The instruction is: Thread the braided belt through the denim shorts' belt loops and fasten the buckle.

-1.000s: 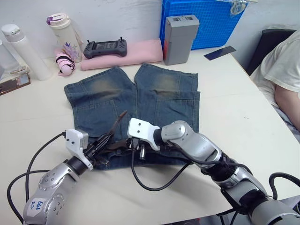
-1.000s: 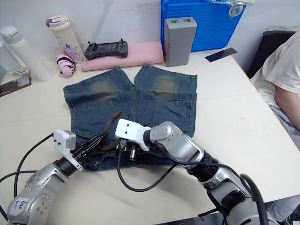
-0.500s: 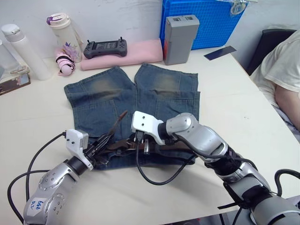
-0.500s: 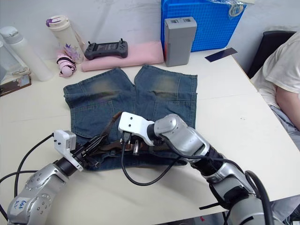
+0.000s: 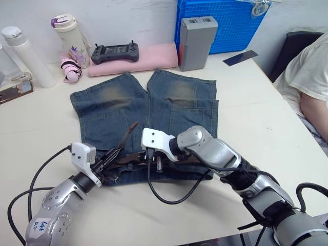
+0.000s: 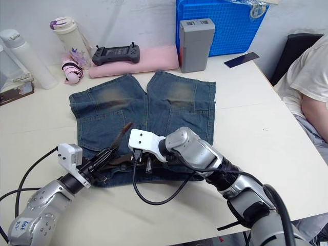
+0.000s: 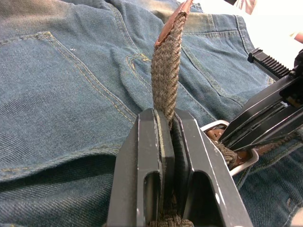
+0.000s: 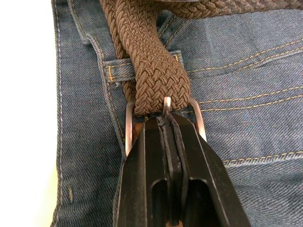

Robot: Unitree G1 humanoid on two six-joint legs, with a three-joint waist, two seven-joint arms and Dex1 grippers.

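Left gripper (image 7: 166, 124) is clamped on the dark-brown woven braided belt (image 7: 166, 71); right gripper (image 8: 166, 120) is pinched on the silver rectangular metal buckle (image 8: 129, 124), over faded blue denim shorts (image 5: 113, 110).

left hand (image 7: 166, 142) clamped, right hand (image 8: 166, 135) clamped

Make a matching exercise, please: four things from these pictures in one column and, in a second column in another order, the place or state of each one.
Things:
1. braided belt
2. buckle
3. grey box
4. black controller

Places or states:
a. stands in front of the blue crate
b. lies on the pink pad
c. pinched by the left gripper, tip raised
d. at the right gripper, lying on the denim shorts

Pairs: 1-c, 2-d, 3-a, 4-b
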